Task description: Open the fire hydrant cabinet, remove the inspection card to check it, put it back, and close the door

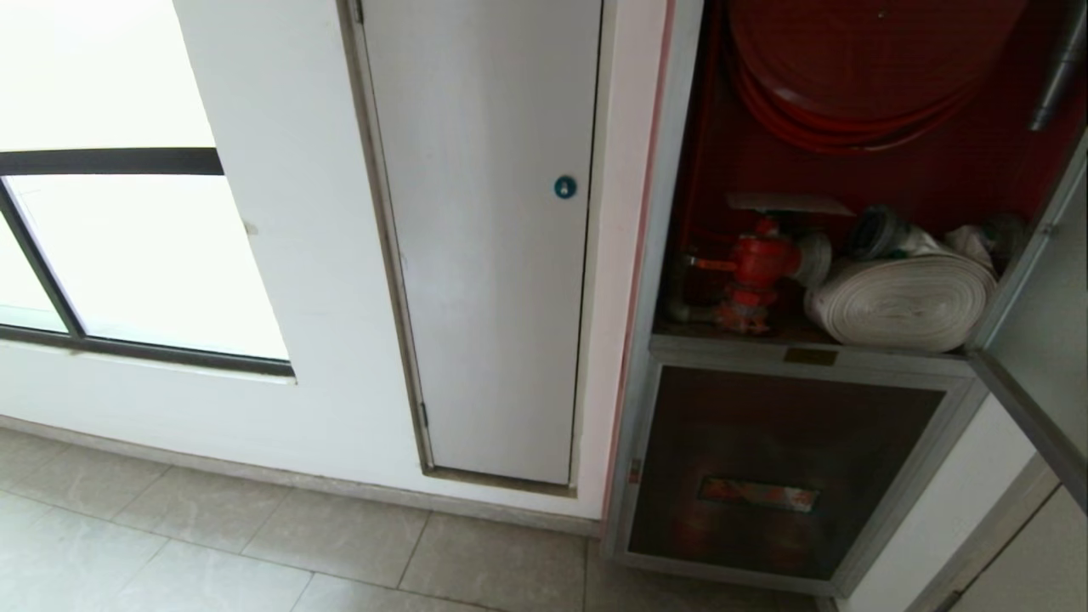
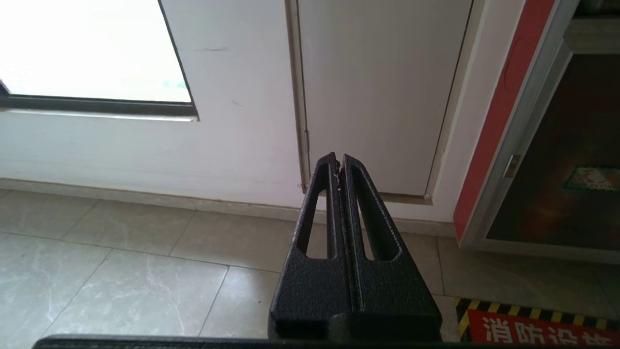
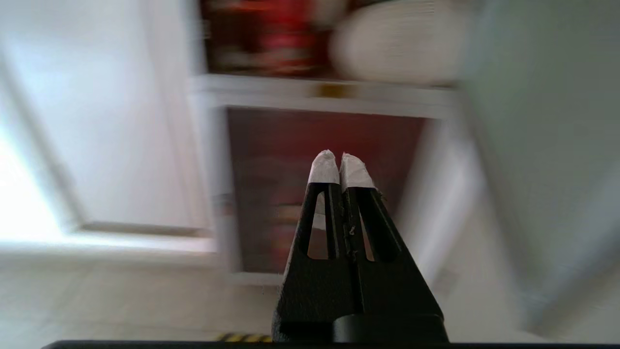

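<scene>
We list: left gripper [image 2: 338,162], fingers pressed together, above tiled floor [image 2: 121,271]; window [image 2: 82,48]; grey-white panel [image 2: 378,92]; lower glass door [image 2: 571,160]; striped floor sign [image 2: 537,327].

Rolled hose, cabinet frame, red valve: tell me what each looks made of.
Rolled hose: seems woven fabric, matte off-white, wound in flat layers. Frame of the fire hydrant cabinet: probably brushed metal, dull silver-grey sheen, with a small brass-coloured plate. Red valve: likely painted cast metal, glossy red; the material under the paint cannot be told.
</scene>
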You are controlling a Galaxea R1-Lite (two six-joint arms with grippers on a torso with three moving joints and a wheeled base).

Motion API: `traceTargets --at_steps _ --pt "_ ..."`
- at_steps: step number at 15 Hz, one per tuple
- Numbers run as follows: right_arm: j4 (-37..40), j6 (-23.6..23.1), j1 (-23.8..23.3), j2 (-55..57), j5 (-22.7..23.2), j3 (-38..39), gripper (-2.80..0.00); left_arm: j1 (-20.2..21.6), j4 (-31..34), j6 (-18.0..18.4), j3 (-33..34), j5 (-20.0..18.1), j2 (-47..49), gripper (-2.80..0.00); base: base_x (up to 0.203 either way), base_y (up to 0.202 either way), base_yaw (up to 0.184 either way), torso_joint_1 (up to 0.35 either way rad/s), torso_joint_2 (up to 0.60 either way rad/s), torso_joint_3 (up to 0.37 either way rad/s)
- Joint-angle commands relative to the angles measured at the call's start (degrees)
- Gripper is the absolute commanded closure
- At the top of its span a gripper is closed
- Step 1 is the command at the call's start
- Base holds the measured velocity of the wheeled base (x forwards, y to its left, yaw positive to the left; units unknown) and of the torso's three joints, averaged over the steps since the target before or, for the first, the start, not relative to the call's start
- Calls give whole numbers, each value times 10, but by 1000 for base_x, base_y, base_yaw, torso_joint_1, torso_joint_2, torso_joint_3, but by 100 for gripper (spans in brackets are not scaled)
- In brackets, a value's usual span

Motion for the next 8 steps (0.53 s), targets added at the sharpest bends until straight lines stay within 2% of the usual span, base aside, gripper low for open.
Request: traceTargets --at_steps 1,4,8 --pt "1 -3 0 86 -128 -59 0 0 0 0 4 0 1 0 0 0 0 0 0 0" --pt "-7 -11 -2 123 -221 -95 0 0 0 0 4 0 1 0 0 0 0 0 0 0" --pt "-109 -13 -2 184 -369 -105 0 0 0 0 4 0 1 0 0 0 0 0 0 0"
